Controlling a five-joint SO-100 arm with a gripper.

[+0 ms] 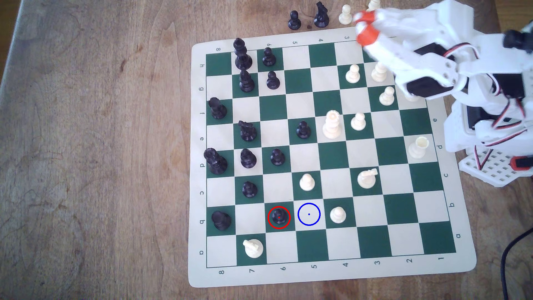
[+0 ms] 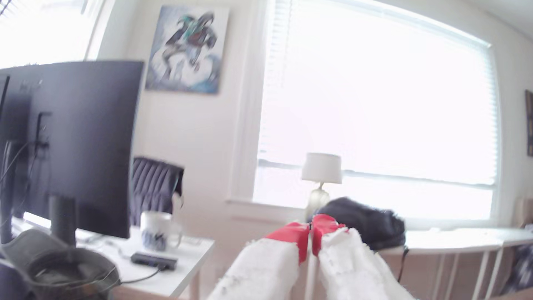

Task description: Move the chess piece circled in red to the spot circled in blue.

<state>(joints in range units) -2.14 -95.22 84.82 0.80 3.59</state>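
We find the small glossy black pawn ringed in red (image 1: pixel 279 217) standing upright on a dark green square in the row marked b, near the lower edge of the green and cream roll-up chessboard (image 1: pixel 199 178) in the exterior view. Just beside it, toward the exterior view's right, lies the cream-white square marked with a thin blue ring and centre dot (image 1: pixel 309 214); that square carries no piece. A cream-white pawn (image 1: pixel 337 214) occupies the next square further right, and another cream-white pawn (image 1: pixel 307 181) stands on the green square directly above the ringed spot.

We note the white printed gripper with red-orange fingertips (image 1: pixel 362 26) raised at the exterior view's upper right, over the far edge of the board and well apart from the ringed pawn. In the wrist view the gripper (image 2: pixel 311 229) points out at a room with a dark monitor (image 2: pixel 72 144) and a bright window (image 2: pixel 375 109). Its two red tips meet with only a hairline gap between them, and we see nothing held.

The board rests on a brown wooden tabletop (image 1: pixel 95 150).
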